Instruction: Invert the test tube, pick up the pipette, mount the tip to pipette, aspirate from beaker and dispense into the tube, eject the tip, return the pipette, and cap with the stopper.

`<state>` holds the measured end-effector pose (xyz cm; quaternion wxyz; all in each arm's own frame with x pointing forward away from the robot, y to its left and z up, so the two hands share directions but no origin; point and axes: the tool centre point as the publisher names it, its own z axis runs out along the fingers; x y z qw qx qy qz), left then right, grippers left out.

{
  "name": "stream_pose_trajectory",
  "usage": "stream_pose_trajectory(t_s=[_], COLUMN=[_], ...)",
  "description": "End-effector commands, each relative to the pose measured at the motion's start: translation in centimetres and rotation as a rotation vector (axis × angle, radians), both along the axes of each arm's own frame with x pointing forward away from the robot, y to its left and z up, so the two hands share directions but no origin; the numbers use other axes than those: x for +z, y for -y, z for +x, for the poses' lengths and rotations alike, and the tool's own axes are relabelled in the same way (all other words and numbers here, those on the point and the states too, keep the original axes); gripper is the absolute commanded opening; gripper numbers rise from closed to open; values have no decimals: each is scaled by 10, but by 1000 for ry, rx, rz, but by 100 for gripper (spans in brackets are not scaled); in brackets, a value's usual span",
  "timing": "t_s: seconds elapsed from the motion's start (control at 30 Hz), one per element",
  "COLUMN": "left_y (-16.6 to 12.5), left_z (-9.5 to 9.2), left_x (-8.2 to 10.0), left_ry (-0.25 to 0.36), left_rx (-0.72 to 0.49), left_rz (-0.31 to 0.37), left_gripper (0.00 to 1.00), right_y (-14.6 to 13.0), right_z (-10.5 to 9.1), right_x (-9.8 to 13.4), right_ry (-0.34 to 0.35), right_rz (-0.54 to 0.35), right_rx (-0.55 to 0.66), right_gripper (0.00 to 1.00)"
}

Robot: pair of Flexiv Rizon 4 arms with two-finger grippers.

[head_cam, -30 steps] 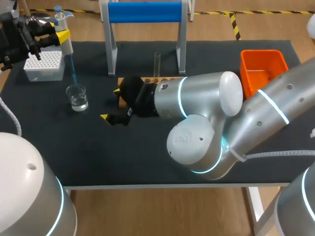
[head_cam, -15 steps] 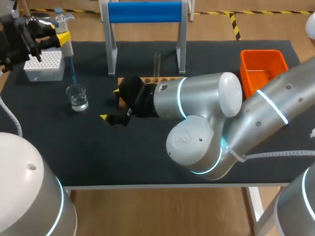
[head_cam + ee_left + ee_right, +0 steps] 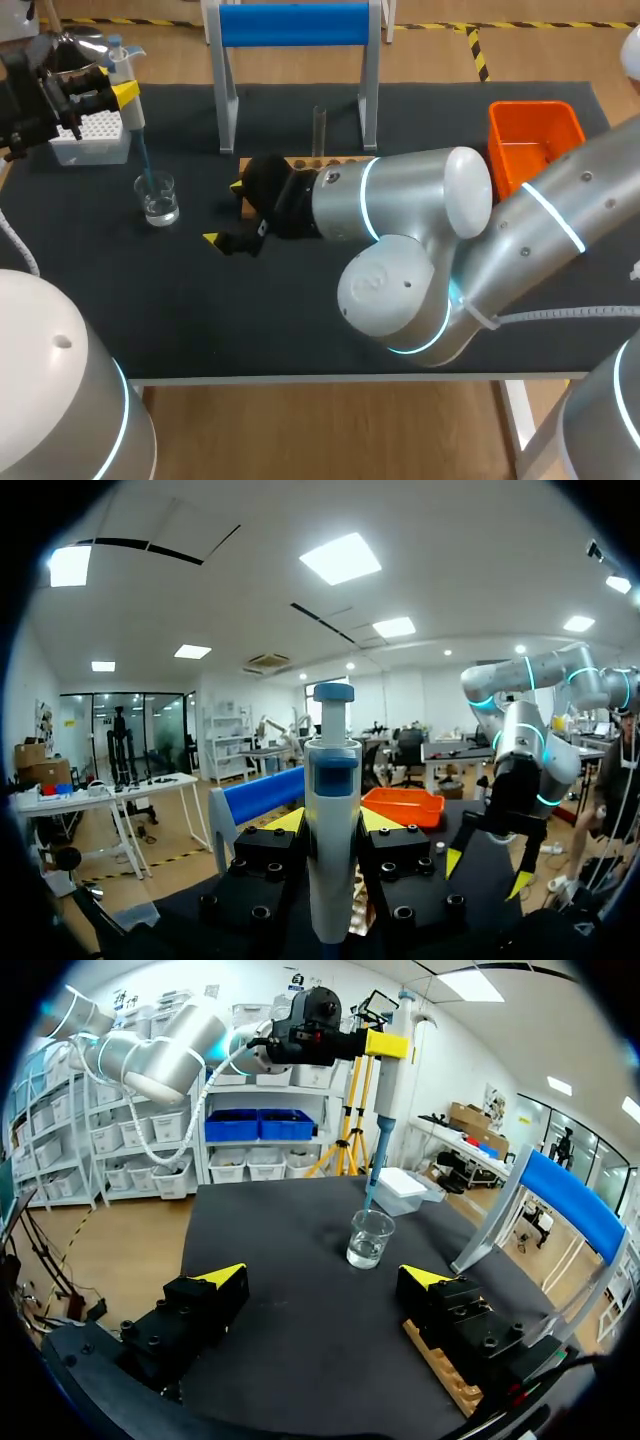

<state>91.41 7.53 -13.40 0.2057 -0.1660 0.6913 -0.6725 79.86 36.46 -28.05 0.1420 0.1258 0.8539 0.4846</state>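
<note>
Yellow-tipped left gripper (image 3: pixel 122 90) is clamping the white pipette (image 3: pixel 133 104) from both sides and holding it upright over the 10 o'clock corner of the table (image 3: pixel 300 300). Its blue tip (image 3: pixel 145 155) is pointing down into the mouth of the glass beaker (image 3: pixel 158 197). Whether it is reaching the clear liquid (image 3: pixel 160 211), I cannot tell. Beaker is standing at 5 o'clock of the white tip box (image 3: pixel 90 138).

Right gripper (image 3: pixel 225 212) is hovering near table centre, at 3 o'clock of the beaker, with jaws wide apart and gripping nothing.

Test tube (image 3: pixel 319 128) is standing upright in the wooden rack (image 3: pixel 300 162), at 1 o'clock of the right gripper.

Orange bin (image 3: pixel 535 140) is sitting at the table's 2 o'clock. Blue-barred stand (image 3: pixel 293 25) is standing at 12 o'clock.
</note>
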Motion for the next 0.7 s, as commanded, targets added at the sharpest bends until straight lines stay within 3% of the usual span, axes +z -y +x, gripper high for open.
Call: stream_pose_trajectory(t_s=[0.03,0.7], left_y=[-2,-11], left_z=[8,29], left_x=[-8,-29], left_ry=[5,-23], left_rx=[-10,-10], left_rz=[-8,-22], left_gripper=[0,0], right_y=[0,0], right_z=[0,0], right_x=[-2,-2], right_ry=[1,1], right_rz=[5,5], right_rx=[0,0], right_gripper=[100,100])
